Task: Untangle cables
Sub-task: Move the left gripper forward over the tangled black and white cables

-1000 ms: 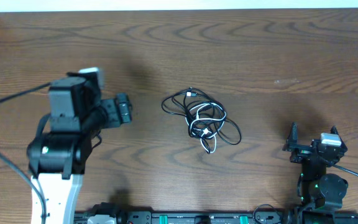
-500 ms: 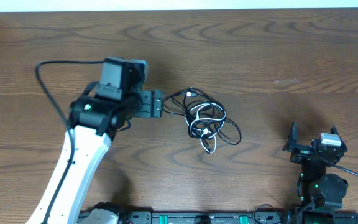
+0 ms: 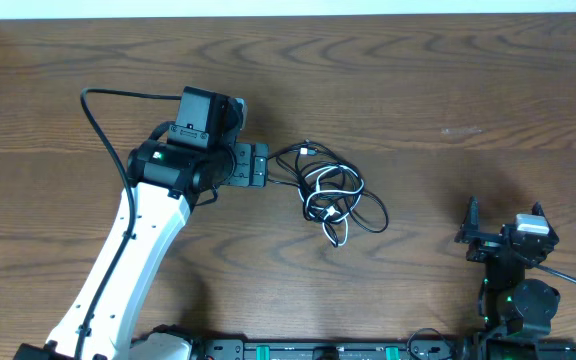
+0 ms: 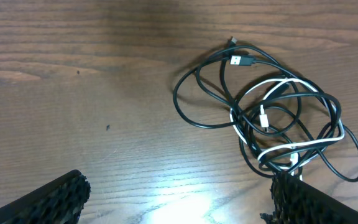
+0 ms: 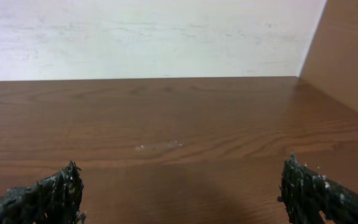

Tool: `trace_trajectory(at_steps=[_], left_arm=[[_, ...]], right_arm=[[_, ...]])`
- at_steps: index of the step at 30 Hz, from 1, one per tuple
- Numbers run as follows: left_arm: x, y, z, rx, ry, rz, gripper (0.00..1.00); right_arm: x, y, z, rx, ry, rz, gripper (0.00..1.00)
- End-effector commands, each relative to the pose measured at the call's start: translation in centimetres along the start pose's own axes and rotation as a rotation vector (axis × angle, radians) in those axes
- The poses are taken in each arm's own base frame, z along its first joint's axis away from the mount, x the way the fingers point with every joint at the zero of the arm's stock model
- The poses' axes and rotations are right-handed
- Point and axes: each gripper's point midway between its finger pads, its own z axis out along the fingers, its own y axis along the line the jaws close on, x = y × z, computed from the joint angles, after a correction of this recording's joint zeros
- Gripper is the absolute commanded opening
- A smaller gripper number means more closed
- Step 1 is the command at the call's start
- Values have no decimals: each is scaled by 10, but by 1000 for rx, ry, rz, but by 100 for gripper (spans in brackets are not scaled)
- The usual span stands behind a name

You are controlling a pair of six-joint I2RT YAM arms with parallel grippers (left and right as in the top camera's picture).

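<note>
Nearing the cables (image 3: pixel 330 195): left gripper (image 3: pixel 264 166), jaws wide.

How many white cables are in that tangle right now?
1. The white cable winds through the middle of the black cables, right of centre in the left wrist view; loops overlap, so part of another could be hidden.

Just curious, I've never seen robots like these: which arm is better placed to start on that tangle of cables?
The left. The left gripper is open right at the edge of the cables, facing them. The right gripper, also open, sits far off to the side, facing away from them.
</note>
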Motion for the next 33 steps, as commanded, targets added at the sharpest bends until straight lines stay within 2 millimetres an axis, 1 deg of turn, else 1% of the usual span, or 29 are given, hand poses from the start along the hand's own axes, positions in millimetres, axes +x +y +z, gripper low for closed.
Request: trace_trajectory(at_steps=[1, 5, 7, 10, 21, 33], left_arm=[[-14, -10, -6, 21, -26, -18, 94], [-28, -23, -7, 29, -1, -11, 94], [-31, -27, -2, 29, 23, -4, 94], [-34, -29, 10, 24, 55, -35, 94], [-18, -25, 54, -7, 181, -67, 94], [2, -20, 94, -40, 300, -95, 94]], right_arm=[[0, 3, 0, -8, -3, 13, 99], [0, 3, 0, -8, -3, 13, 99], [0, 3, 0, -8, -3, 13, 99], [0, 3, 0, -8, -3, 13, 99], [0, 3, 0, -8, -3, 13, 99], [0, 3, 0, -8, -3, 13, 99]])
